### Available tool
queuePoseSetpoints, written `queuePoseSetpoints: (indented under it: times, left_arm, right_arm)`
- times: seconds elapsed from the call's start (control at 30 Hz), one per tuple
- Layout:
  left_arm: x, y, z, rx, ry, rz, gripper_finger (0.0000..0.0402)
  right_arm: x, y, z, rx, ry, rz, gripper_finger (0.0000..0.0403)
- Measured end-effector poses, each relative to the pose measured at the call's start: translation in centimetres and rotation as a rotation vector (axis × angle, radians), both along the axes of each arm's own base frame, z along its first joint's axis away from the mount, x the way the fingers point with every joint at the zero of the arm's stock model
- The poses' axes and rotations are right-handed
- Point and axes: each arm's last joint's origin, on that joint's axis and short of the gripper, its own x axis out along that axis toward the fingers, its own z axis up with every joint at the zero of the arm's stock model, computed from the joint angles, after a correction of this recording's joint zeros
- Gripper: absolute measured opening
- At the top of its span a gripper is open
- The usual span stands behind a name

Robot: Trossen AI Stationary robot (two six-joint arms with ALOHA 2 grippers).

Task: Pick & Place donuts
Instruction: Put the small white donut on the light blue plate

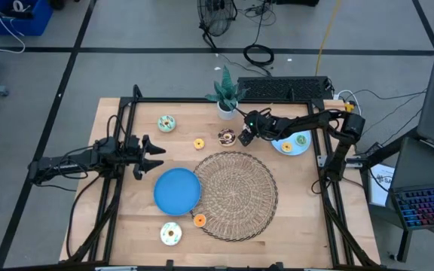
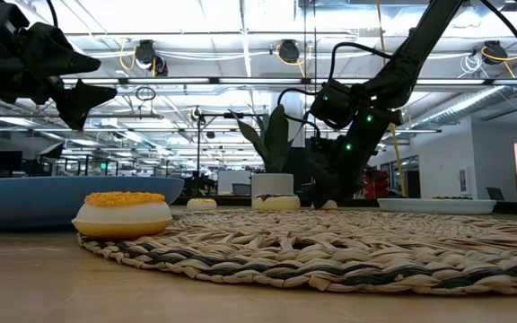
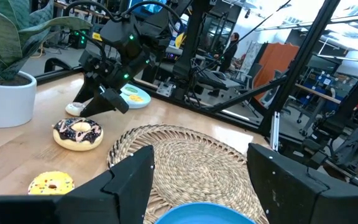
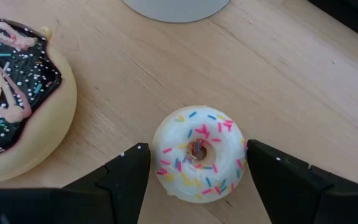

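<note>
Two spread jaws of your right gripper (image 4: pixel 194 177) flank the small white sprinkled donut (image 4: pixel 197 152) on the wooden surface (image 1: pixel 126 218), beside the white potted plant (image 1: pixel 225 98); I judge you should stay down where you are, centred, and avoid the brown-iced donut (image 4: pixel 14 93) near it before squeezing. That arm reaches low, while your left gripper (image 1: pixel 157 156) waits, jaws apart and empty, farther from the plant.
</note>
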Motion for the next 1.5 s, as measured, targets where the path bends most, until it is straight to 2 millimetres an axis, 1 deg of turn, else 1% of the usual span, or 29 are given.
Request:
queuePoseSetpoints:
  times: [0.27,0.57,0.7,1.23,1.5]
  left_arm:
    - [0.00,0.00,0.00,0.000,0.000,0.000,0.0255]
    - [0.00,0.00,0.00,0.000,0.000,0.000,0.0255]
    - [0.00,0.00,0.00,0.000,0.000,0.000,0.0255]
    - [0.00,0.00,0.00,0.000,0.000,0.000,0.0255]
    - [0.00,0.00,0.00,0.000,0.000,0.000,0.0255]
  right_arm:
    - [0.00,0.00,0.00,0.000,0.000,0.000,0.0250]
    - [0.00,0.00,0.00,0.000,0.000,0.000,0.0205]
    - [0.00,0.00,0.00,0.001,-0.001,0.001,0.0194]
    - [0.01,0.00,0.01,-0.012,0.014,0.025,0.0195]
    - [0.05,-0.03,0.33,-0.020,-0.002,0.028,0.0188]
